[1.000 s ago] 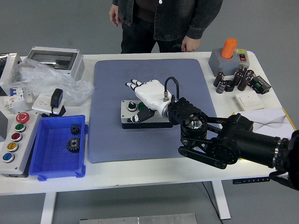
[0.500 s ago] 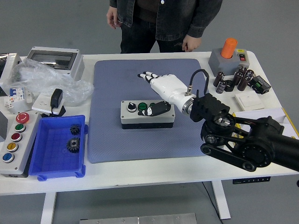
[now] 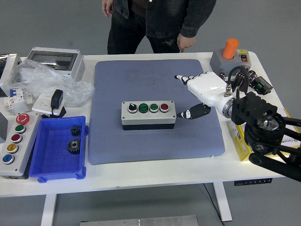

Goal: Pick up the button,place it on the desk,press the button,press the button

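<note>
On the grey mat (image 3: 155, 136), at its middle, sits the button box (image 3: 148, 115), lying flat with its long side parallel to the table's near edge. Its top carries four controls in a row: a black-and-white knob at left, then two green buttons, then a red one at right. Right hand (image 3: 205, 89) hovers over the mat's right part, just beside the box's right end and not touching it; its fingers (image 3: 185, 78) are extended and relaxed, pointing toward the far left, holding nothing, with the dark thumb hanging low near the box's right end. Its black arm enters from the lower right corner. Left arm is out of sight. At the table's (image 3: 141, 174) left front stands a blue bin (image 3: 59, 148) holding two dark gears, with a second button panel (image 3: 14, 143) just left of it. Farther back on the left lie a clear plastic bag, a white plate with a black plug, and a grey enclosure (image 3: 54, 60). At the far right stand a grey block with an orange cap (image 3: 230, 48) and a cluster of dark cylinders. A person (image 3: 157, 23) stands at the far side, hands hanging free above the table edge.
</note>
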`<state>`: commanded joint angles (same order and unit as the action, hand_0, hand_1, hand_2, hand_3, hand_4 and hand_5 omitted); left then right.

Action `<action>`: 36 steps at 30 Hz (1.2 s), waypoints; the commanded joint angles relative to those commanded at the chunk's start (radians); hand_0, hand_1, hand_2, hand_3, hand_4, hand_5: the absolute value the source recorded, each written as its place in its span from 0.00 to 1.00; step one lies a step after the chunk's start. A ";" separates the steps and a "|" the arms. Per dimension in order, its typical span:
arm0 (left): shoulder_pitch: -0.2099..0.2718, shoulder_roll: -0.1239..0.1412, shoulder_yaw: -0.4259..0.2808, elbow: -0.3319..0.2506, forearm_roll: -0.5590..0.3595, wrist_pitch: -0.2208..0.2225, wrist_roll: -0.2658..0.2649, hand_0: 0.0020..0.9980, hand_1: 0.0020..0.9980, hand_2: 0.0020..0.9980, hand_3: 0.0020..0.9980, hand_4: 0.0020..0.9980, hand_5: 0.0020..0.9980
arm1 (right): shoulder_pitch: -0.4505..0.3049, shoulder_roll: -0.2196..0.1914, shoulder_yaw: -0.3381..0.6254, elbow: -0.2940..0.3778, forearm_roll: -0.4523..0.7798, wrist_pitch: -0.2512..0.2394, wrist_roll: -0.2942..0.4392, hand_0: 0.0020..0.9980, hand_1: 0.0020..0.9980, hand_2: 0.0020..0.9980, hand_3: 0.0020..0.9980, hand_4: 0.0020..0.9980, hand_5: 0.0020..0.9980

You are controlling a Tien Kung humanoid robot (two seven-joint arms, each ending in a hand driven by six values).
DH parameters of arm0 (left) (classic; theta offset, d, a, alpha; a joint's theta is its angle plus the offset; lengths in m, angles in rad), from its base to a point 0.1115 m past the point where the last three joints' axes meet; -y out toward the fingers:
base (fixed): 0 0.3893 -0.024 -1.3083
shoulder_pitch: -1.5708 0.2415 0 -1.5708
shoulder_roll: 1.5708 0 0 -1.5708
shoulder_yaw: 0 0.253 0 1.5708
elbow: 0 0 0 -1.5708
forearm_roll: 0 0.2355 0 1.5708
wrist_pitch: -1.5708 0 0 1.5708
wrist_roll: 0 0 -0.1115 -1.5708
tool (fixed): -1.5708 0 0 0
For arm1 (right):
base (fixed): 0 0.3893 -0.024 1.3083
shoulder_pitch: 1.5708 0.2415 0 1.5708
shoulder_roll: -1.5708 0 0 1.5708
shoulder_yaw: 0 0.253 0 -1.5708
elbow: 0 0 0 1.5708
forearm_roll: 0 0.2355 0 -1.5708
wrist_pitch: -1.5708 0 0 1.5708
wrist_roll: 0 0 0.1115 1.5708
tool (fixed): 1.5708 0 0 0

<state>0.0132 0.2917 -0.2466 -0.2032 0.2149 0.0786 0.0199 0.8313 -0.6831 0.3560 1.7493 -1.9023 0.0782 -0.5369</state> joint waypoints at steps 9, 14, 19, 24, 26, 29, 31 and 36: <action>-0.002 0.000 0.004 0.000 -0.003 0.000 -0.001 0.61 0.65 0.60 0.61 0.56 0.40 | 0.029 0.024 -0.046 -0.004 0.095 0.087 -0.012 0.49 0.46 0.29 1.00 0.33 0.04; -0.002 0.000 0.009 0.000 -0.005 0.001 0.000 0.61 0.65 0.60 0.61 0.56 0.40 | 0.037 0.065 -0.093 -0.049 0.118 0.072 -0.006 0.51 0.46 0.27 1.00 0.33 0.00; -0.004 0.000 0.009 0.000 -0.005 0.001 -0.001 0.61 0.65 0.60 0.61 0.56 0.40 | 0.043 0.102 -0.125 -0.100 0.132 0.058 0.002 0.52 0.46 0.26 1.00 0.33 0.00; -0.006 -0.001 0.009 0.000 -0.006 0.001 -0.001 0.61 0.65 0.60 0.61 0.56 0.40 | 0.050 0.121 -0.138 -0.135 0.143 0.048 0.008 0.52 0.46 0.26 1.00 0.33 0.00; -0.007 -0.001 0.009 0.000 -0.006 0.001 -0.001 0.61 0.65 0.60 0.61 0.56 0.40 | 0.052 0.126 -0.143 -0.146 0.145 0.046 0.009 0.52 0.46 0.26 1.00 0.33 0.00; -0.007 -0.001 0.010 0.000 -0.007 0.002 -0.001 0.61 0.64 0.60 0.61 0.56 0.40 | 0.060 0.130 -0.156 -0.158 0.143 0.047 0.008 0.51 0.46 0.26 1.00 0.33 0.00; -0.007 -0.001 0.010 0.000 -0.007 0.003 -0.002 0.61 0.64 0.60 0.61 0.56 0.40 | 0.065 0.131 -0.166 -0.160 0.140 0.050 0.005 0.51 0.46 0.26 1.00 0.33 0.00; -0.007 0.000 0.011 0.000 -0.011 0.006 -0.004 0.61 0.64 0.60 0.61 0.56 0.40 | 0.086 0.128 -0.202 -0.151 0.142 0.067 -0.001 0.51 0.45 0.26 1.00 0.34 0.00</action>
<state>0.0066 0.2920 -0.2355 -0.2031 0.2039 0.0843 0.0155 0.9171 -0.5548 0.1542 1.5983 -1.7607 0.1452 -0.5375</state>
